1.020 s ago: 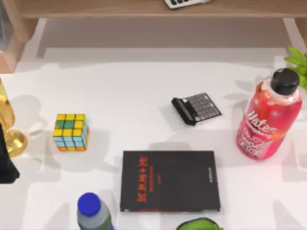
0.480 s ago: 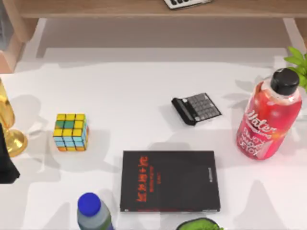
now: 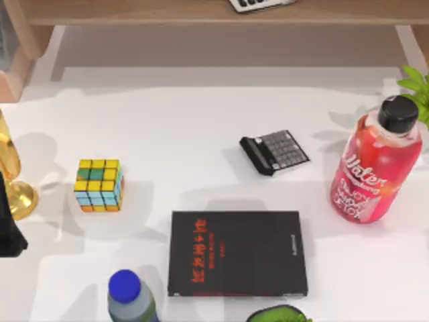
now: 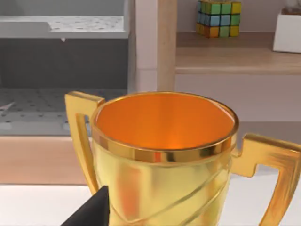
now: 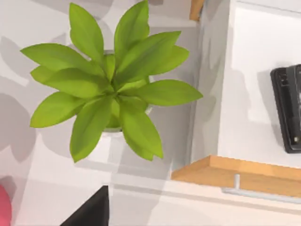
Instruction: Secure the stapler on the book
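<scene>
Table [image 3: 201,114]: white, cluttered. Book [image 3: 238,253] lies flat near the front edge, cover bare, between the blue-capped bottle [image 3: 127,295] and the red bottle [image 3: 375,168]. Left arm [image 3: 8,231] sits at the left edge beside the gold trophy [image 4: 162,160]. Right arm looks down on the plant [image 5: 110,82]. Grip state of either: cannot tell. A black object [image 5: 289,115] may be the stapler; unconfirmed. Judgement: identify it first, grasp mid-body, set it flat at the cover's centre.

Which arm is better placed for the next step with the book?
Right, probably: its wrist view looks down on a black device, possibly the stapler, near the plant. The left wrist view faces the gold trophy at the table's left edge.
</scene>
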